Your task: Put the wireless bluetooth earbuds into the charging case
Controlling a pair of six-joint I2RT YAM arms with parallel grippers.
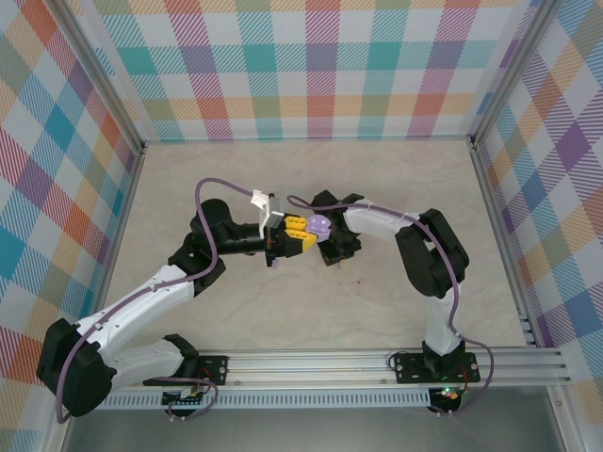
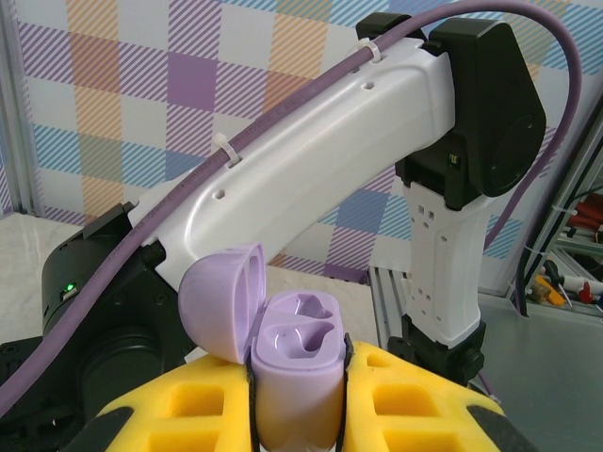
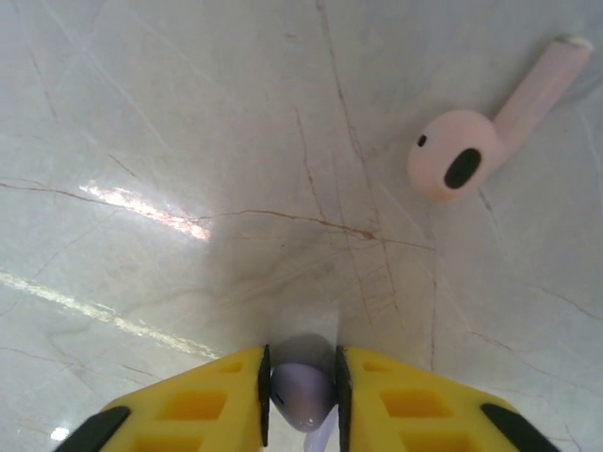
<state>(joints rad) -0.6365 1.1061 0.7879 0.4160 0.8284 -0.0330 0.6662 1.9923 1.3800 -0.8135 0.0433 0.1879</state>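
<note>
The left tool point(image 2: 297, 419) grips the open case point(image 2: 294, 353). The right tool point(image 3: 301, 377) pinches one earbud point(image 3: 303, 397). Another earbud point(image 3: 471, 155) lies on the counter point(image 3: 188, 141).

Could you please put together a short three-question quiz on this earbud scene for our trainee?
1. True or false: the charging case held in the left gripper has its lid open.
2. What is the right gripper clamping? A) an earbud B) the case lid C) nothing
3. Where does the other earbud lie?
Key: 1 true; 2 A; 3 on the table, apart from the right gripper.
</note>
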